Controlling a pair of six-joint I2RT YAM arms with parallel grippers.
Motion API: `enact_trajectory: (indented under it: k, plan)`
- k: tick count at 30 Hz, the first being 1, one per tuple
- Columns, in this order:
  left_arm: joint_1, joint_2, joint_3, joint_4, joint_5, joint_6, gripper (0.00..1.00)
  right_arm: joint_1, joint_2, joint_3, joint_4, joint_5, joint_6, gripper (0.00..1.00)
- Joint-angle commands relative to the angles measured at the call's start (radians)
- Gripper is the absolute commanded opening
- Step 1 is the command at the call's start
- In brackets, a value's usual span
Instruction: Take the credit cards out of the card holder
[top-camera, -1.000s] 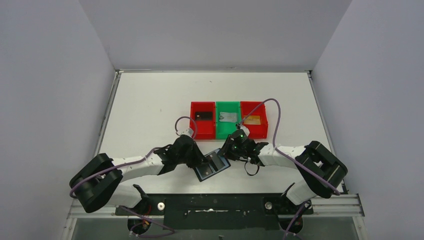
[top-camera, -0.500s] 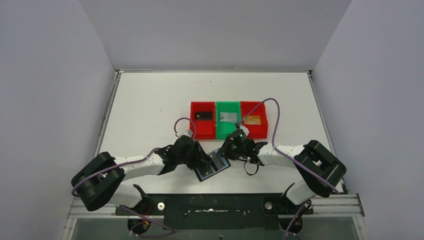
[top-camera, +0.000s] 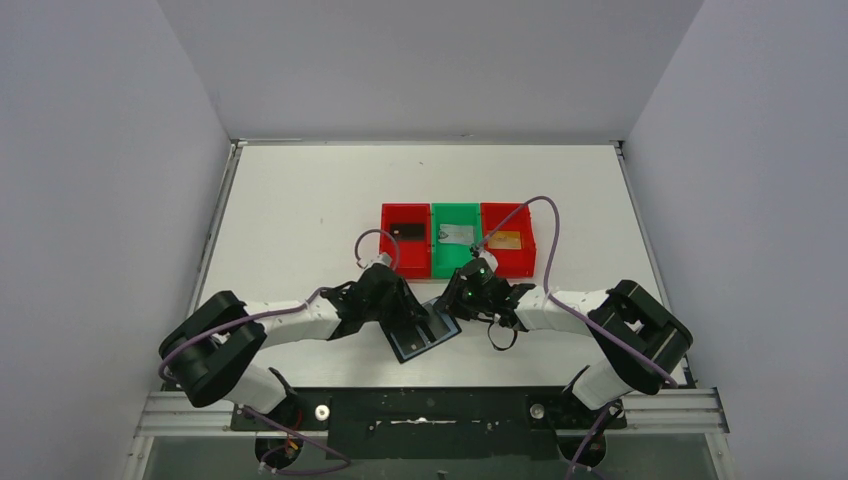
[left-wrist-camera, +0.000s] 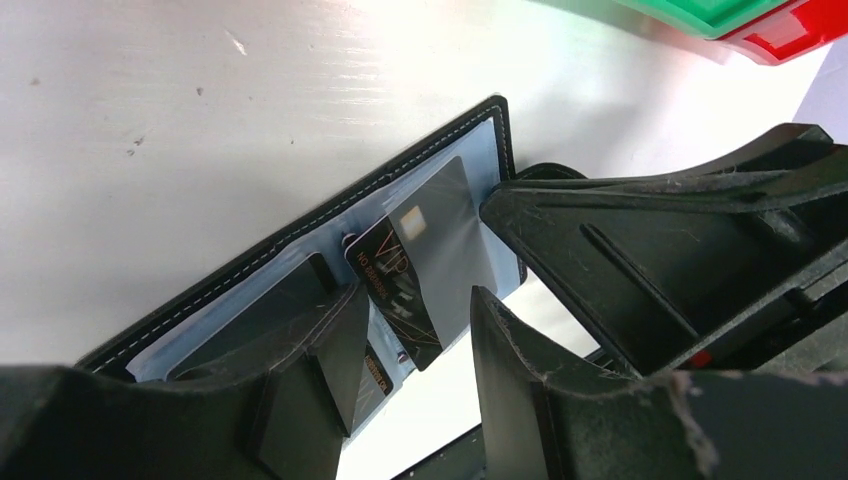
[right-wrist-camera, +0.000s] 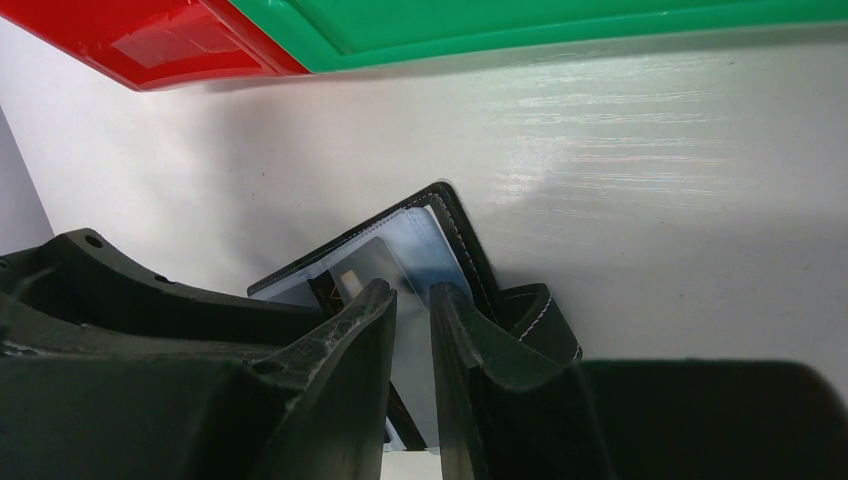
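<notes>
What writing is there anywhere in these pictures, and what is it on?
"VIP": gold letters on the dark card sticking out of the card holder.
Smaller line under it, starting "NO.": too blurred to read.
Cards in the bins: too small to read.

Looks like a robotics lab: a closed test cell rather than a lived-in room. Shows in the plain white table (top-camera: 300, 190), boxed in on three sides by bare pale walls (top-camera: 100, 180). Shows too in the left arm (top-camera: 285, 322) and right arm (top-camera: 570, 303), white and black, bolted side by side to a metal rail (top-camera: 660, 408) at the near edge, purple cables (top-camera: 548, 230) looping off both. Fits with three small plastic bins (top-camera: 434, 245), red, green, red, lined up in a neat row mid-table.
</notes>
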Motion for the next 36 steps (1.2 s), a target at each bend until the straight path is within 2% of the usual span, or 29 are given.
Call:
enact_trajectory:
  k: [1, 6, 13, 19, 30, 36]
  plan:
    - [-0.004, 0.025, 0.033, -0.085, -0.039, -0.005, 0.42, 0.006, 0.044, -0.018, -0.118, 0.028, -0.027, 0.23]
    - [-0.004, 0.014, 0.008, -0.106, -0.061, -0.041, 0.43, 0.006, 0.043, -0.018, -0.117, 0.027, -0.029, 0.23]
    - [-0.036, 0.016, -0.042, -0.013, -0.108, -0.132, 0.42, 0.006, 0.045, -0.019, -0.111, 0.025, -0.027, 0.23]
    - [-0.069, 0.021, -0.095, 0.093, -0.163, -0.227, 0.34, 0.007, 0.047, -0.022, -0.107, 0.021, -0.025, 0.23]
    - [-0.079, 0.022, -0.144, 0.17, -0.198, -0.261, 0.15, 0.006, 0.047, -0.025, -0.105, 0.018, -0.023, 0.23]
    - [-0.081, 0.031, -0.143, 0.208, -0.223, -0.262, 0.09, 0.007, 0.041, -0.03, -0.104, 0.02, -0.021, 0.23]
